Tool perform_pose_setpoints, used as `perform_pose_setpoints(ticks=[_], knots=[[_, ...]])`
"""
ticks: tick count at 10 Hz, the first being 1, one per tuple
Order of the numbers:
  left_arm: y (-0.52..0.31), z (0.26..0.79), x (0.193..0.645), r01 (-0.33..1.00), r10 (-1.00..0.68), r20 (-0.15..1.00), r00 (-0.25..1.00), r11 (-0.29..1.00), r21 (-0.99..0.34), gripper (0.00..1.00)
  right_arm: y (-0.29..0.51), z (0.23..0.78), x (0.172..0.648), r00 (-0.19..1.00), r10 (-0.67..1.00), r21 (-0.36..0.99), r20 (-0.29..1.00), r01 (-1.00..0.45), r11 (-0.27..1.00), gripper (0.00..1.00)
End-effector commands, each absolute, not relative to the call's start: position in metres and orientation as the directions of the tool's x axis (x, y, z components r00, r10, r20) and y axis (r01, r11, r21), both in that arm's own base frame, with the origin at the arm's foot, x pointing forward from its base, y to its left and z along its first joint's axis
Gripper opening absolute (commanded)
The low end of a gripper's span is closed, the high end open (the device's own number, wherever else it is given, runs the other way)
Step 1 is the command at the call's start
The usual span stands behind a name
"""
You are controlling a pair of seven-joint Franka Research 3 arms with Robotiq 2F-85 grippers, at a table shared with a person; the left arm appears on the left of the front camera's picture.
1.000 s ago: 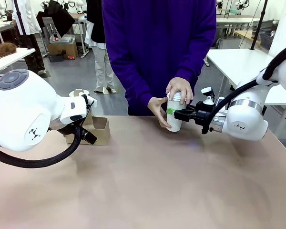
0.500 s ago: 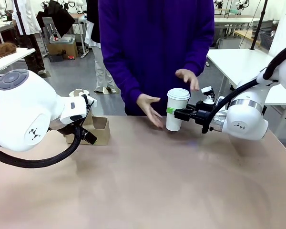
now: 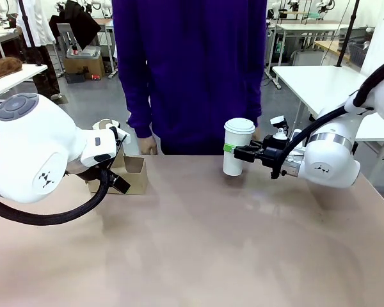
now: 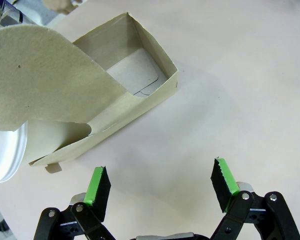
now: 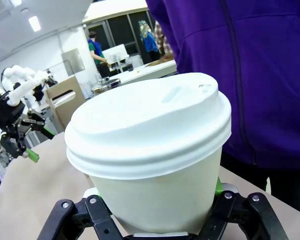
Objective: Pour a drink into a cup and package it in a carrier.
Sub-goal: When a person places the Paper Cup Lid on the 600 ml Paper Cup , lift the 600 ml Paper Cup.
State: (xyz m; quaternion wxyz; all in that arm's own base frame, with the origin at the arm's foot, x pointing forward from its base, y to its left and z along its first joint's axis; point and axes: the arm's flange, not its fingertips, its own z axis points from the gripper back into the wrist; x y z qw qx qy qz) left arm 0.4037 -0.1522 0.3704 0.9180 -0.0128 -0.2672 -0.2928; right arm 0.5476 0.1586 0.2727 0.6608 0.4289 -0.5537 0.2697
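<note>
Your cup (image 3: pixel 238 148), lid on, stands upright near the far edge of the table (image 3: pixel 198 256), clamped in the right gripper (image 3: pixel 234 151). In the front view the carrier (image 3: pixel 134 174) sits well off at the cup's 9 o'clock. It's just beside the left gripper (image 4: pixel 162 182), which is spread wide and holding nothing. Looks like a straight sideways haul for your right arm.

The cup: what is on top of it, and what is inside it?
A white plastic lid sits on the cup, which the right end effector grips. The inside cannot be seen: the lid and the opaque paper wall cover it.
</note>
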Motion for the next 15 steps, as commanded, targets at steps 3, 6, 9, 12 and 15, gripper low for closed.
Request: perform_pose_setpoints(ticks=[3, 6, 9, 12, 15], knots=[[-0.152, 0.371, 0.404, 0.544, -0.529, 0.499, 0.686, 0.829, 0.13, 1.0, 0.16, 0.279, 0.548, 0.232, -0.125, 0.263, 0.965, -0.835, 0.484, 0.8], [-0.152, 0.371, 0.404, 0.544, -0.529, 0.499, 0.686, 0.829, 0.13, 1.0, 0.16, 0.279, 0.548, 0.232, -0.125, 0.263, 0.965, -0.835, 0.484, 0.8], [-0.152, 0.371, 0.404, 0.544, -0.529, 0.499, 0.686, 0.829, 0.13, 1.0, 0.152, 0.325, 0.535, 0.245, -0.122, 0.274, 0.962, -0.848, 0.454, 0.8], [-0.152, 0.371, 0.404, 0.544, -0.529, 0.499, 0.686, 0.829, 0.13, 1.0, 0.136, 0.419, 0.509, 0.216, -0.117, 0.246, 0.969, -0.878, 0.41, 0.8], [-0.152, 0.371, 0.404, 0.544, -0.529, 0.499, 0.686, 0.829, 0.13, 1.0, 0.112, 0.501, 0.465, 0.208, -0.103, 0.231, 0.973, -0.908, 0.351, 0.8]])
